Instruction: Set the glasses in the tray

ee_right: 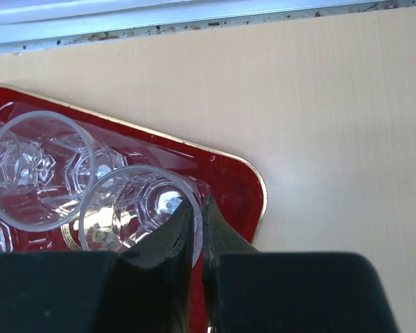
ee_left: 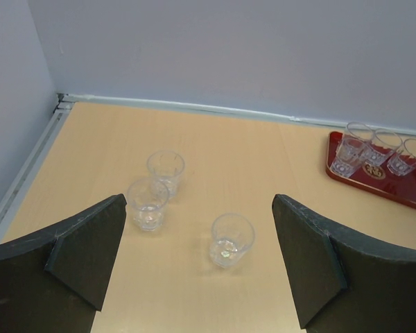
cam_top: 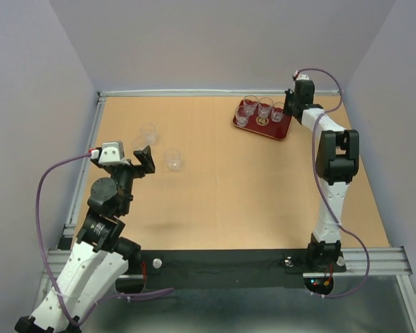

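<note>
- On the tray (ee_right: 236, 184) — right gripper (ee_right: 198, 208) pinches the rim of one glass (ee_right: 125, 208), fingers nearly shut on its wall (at the tray's corner).
- Opposite, left gripper (ee_left: 200, 208), wide open and empty, faces three loose glasses (ee_left: 231, 239) just ahead — the nearer arm.

Some glasses (cam_top: 265, 107) stand in the tray (cam_top: 280, 131), far right; loose glasses (cam_top: 173, 160) left.

Three glasses (ee_left: 166, 170) upright on table, others in tray (ee_left: 396, 189).
</note>
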Robot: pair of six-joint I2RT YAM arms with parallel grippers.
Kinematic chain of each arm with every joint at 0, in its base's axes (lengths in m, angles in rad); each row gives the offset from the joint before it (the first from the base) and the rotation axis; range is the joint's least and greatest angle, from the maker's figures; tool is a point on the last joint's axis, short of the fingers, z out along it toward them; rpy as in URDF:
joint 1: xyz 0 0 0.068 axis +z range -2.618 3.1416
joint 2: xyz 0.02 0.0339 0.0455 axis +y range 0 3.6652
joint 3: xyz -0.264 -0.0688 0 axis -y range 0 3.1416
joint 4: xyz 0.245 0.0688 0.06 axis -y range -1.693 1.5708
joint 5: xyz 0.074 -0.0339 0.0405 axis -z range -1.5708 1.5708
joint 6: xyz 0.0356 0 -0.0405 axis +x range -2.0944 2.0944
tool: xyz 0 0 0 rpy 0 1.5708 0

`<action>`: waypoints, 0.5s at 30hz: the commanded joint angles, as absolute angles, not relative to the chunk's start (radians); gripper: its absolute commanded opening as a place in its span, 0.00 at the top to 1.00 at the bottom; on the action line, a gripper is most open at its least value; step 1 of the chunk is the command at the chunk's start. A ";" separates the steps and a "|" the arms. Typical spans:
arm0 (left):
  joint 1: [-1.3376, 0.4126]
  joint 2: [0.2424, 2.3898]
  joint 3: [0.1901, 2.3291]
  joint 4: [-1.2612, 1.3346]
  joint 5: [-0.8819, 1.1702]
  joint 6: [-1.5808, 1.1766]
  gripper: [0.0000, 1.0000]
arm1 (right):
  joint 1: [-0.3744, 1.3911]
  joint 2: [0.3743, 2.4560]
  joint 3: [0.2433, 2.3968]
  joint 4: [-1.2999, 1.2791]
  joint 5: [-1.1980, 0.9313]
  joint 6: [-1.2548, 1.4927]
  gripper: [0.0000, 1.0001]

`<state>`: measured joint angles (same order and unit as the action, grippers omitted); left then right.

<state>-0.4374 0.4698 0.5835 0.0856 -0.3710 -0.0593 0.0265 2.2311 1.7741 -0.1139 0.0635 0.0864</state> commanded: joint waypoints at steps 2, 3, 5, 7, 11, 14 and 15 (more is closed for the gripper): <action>-0.431 0.480 0.583 0.133 -0.374 -0.048 0.02 | 0.021 2.252 1.862 -0.054 0.106 0.084 0.85; -0.430 0.482 0.583 0.135 -0.374 -0.048 0.02 | 0.020 2.258 1.871 -0.054 0.106 0.084 0.82; -0.430 0.482 0.583 0.135 -0.373 -0.049 0.02 | 0.021 2.266 1.882 -0.055 0.103 0.083 0.75; -0.430 0.483 0.583 0.133 -0.373 -0.048 0.02 | 0.020 2.278 1.896 -0.055 0.100 0.078 0.70; -0.428 0.483 0.583 0.133 -0.374 -0.049 0.02 | 0.020 2.275 1.904 -0.055 0.100 0.063 0.50; -0.428 0.485 0.583 0.132 -0.374 -0.049 0.02 | 0.020 2.247 1.891 -0.054 0.101 0.046 0.48; -0.428 0.485 0.583 0.133 -0.373 -0.049 0.02 | 0.020 2.235 1.885 -0.054 0.103 0.043 0.48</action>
<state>-0.4351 0.4824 0.5835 0.0856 -0.3706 -0.0593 0.0265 2.2688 1.8523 -0.1001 0.0856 0.0689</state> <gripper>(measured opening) 0.982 0.517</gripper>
